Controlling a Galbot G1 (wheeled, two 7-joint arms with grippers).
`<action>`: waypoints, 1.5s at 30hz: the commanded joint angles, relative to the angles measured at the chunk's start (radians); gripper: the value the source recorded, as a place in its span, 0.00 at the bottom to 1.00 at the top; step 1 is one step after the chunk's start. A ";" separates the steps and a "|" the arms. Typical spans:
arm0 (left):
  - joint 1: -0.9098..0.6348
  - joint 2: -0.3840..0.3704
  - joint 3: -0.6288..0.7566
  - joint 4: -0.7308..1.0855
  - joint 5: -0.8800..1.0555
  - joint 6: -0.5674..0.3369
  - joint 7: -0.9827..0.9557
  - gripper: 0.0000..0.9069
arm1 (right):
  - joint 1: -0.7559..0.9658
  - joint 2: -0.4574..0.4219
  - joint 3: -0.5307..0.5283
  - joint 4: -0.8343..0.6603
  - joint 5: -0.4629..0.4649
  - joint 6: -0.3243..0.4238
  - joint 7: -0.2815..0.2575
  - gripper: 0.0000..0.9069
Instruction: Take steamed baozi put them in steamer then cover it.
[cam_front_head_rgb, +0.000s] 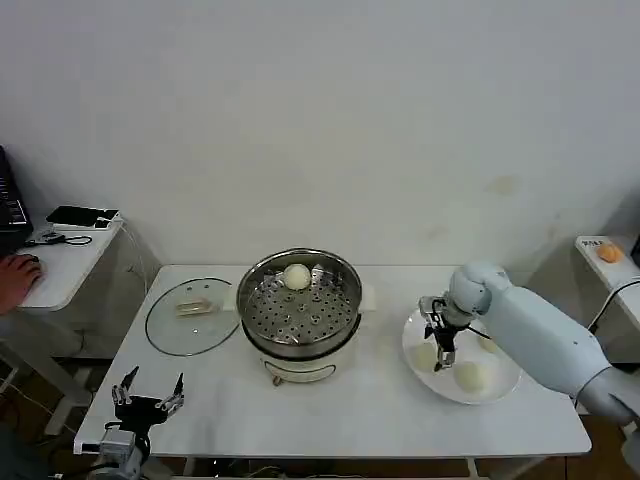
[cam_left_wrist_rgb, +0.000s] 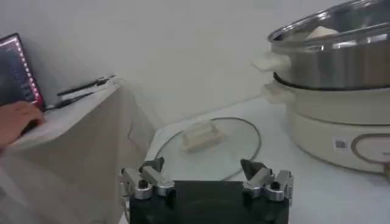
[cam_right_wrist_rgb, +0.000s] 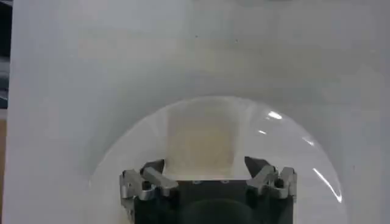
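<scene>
Steamer: round shiny stainless-steel pot (cam_front_head_rgb: 298, 302) with a perforated inner tray, on a cream-white base, standing upright at the middle of the white table (cam_front_head_rgb: 330, 410), its open mouth facing up.
Bun in steamer: one pale cream-white round baozi (cam_front_head_rgb: 297, 276) lies on the tray at the far side of the pot; it is round, with no long axis to tell.
Buns on plate: a flat white plate (cam_front_head_rgb: 500, 387) sits on the table to the right of the steamer; three pale buns rest on it, one (cam_front_head_rgb: 470, 375) at the near side, one (cam_front_head_rgb: 488, 344) at the far side partly behind the arm, one (cam_front_head_rgb: 426, 354) just beside the right gripper.
Lid: a clear round glass lid (cam_front_head_rgb: 190, 316) lies flat on the table just left of the steamer, its pale handle (cam_left_wrist_rgb: 199, 135) on top.
Right gripper: the right gripper (cam_front_head_rgb: 440, 345) points down over the plate's left part; in the wrist view (cam_right_wrist_rgb: 207, 176) its fingers are spread with a pale bun between them, not clamped on it.
Left gripper: the left gripper (cam_front_head_rgb: 148, 397) hangs at the table's near left corner, well apart from the steamer, fingers spread wide and holding nothing (cam_left_wrist_rgb: 206, 176).
</scene>
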 joint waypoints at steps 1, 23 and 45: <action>-0.001 0.002 -0.001 0.001 0.000 0.000 0.000 1.00 | 0.000 0.006 0.000 -0.011 -0.004 0.002 0.007 1.00; -0.004 -0.001 0.005 0.002 0.003 0.002 0.000 1.00 | -0.001 -0.023 0.022 0.032 0.024 -0.014 0.006 0.77; -0.027 -0.001 0.021 -0.037 0.071 -0.015 -0.011 1.00 | 0.579 -0.158 -0.300 0.337 0.406 -0.140 -0.011 0.78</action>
